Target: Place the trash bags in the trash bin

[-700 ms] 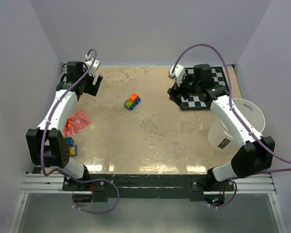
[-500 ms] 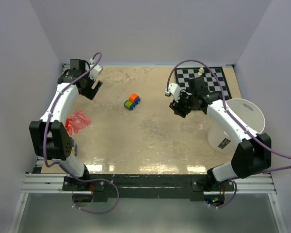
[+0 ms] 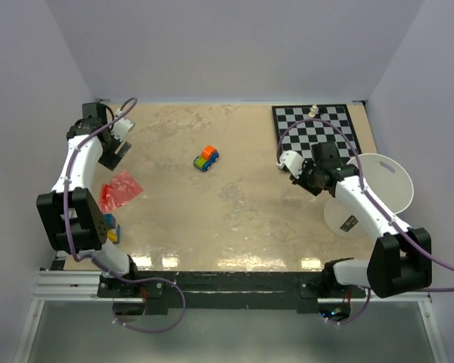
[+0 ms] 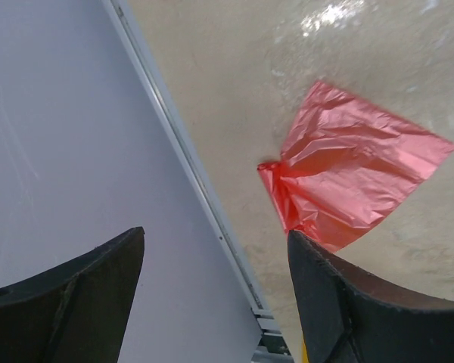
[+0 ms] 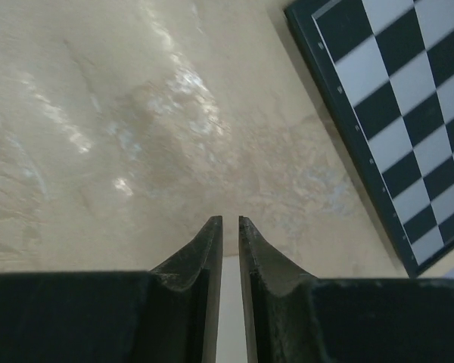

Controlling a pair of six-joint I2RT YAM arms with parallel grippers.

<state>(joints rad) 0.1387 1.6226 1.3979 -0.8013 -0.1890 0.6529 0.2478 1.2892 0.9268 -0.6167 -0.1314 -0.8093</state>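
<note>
Top external view: the bag (image 3: 119,189) lies crumpled on the surface (image 3: 234,219) close to its left edge, well apart from the bin (image 3: 337,212), which stands at the right side. The left tool (image 3: 118,153) hangs near the left wall, just beyond the bag, touching nothing. The right tool (image 3: 295,172) hangs between the checkerboard (image 3: 314,130) and the bin's near side, its arm crossing over the bin. A toy car (image 3: 206,158) sits mid-surface.

Left wrist view: the left tool (image 4: 216,234) has its fingers wide apart and holds nothing; the bag (image 4: 348,178) lies beyond them, one corner gathered toward the edge rail.

Right wrist view: the right tool (image 5: 231,219) has its fingers nearly together, with only a thin slit between them, clamped on nothing, above bare surface beside the checkerboard (image 5: 393,98).
</note>
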